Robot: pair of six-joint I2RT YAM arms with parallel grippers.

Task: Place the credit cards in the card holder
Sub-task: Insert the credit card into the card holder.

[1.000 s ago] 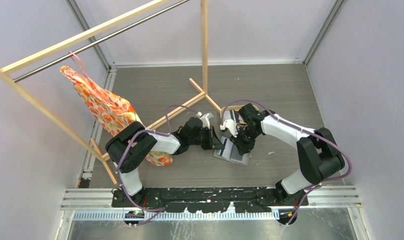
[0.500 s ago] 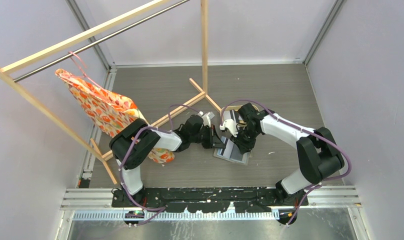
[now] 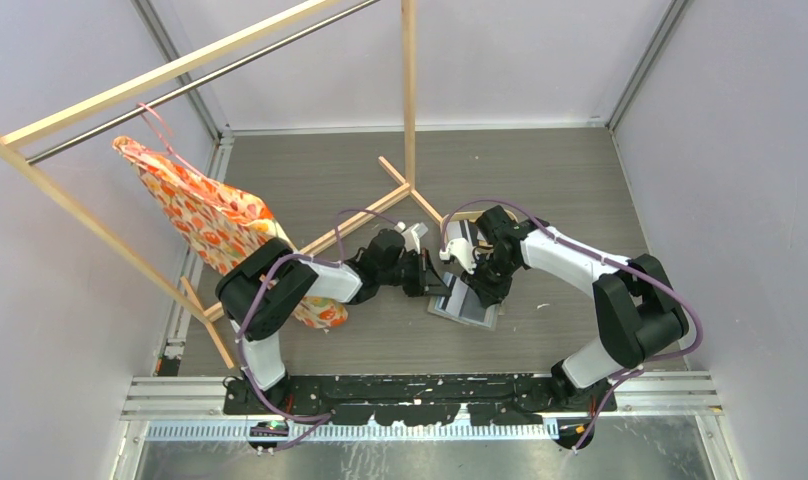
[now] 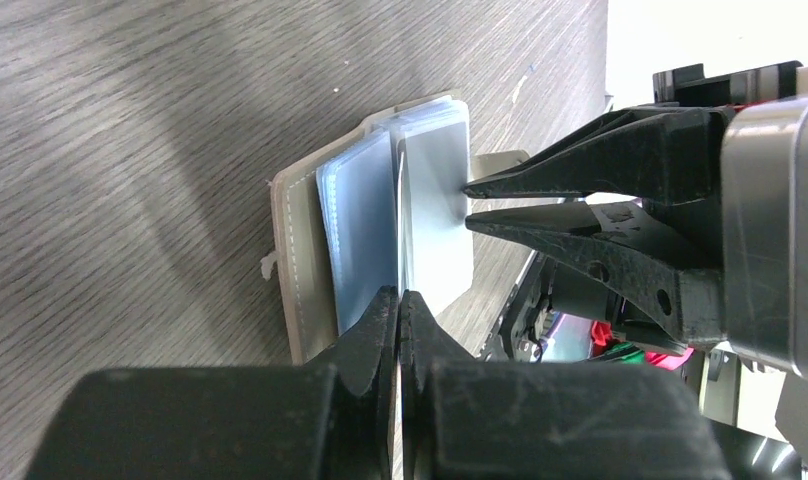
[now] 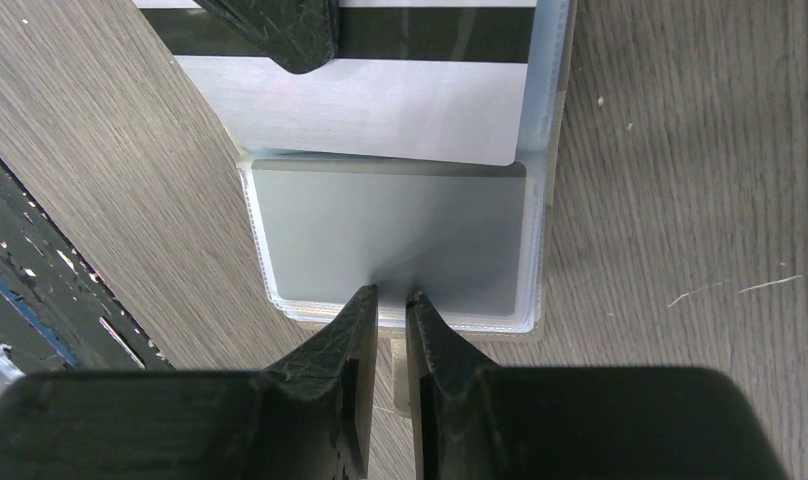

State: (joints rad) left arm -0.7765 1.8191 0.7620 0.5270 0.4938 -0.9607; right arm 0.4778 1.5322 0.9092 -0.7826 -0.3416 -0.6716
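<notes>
Two hands meet at the frame's centre: the right hand (image 5: 391, 297) pinches the open grey-taupe folding card holder (image 5: 390, 230) by its edge, seemingly steadying it so the left hand (image 4: 400, 305), clamped on a white, black-striped plastic credit card (image 5: 380, 110), can feed it in.

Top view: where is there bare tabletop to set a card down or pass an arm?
Free: the far right of the table, between the right arm and back wall; the near strip between the card holder and base rail. Crowded: centre, where left gripper and right gripper meet at the holder; left side, under the rack and orange garment.
</notes>
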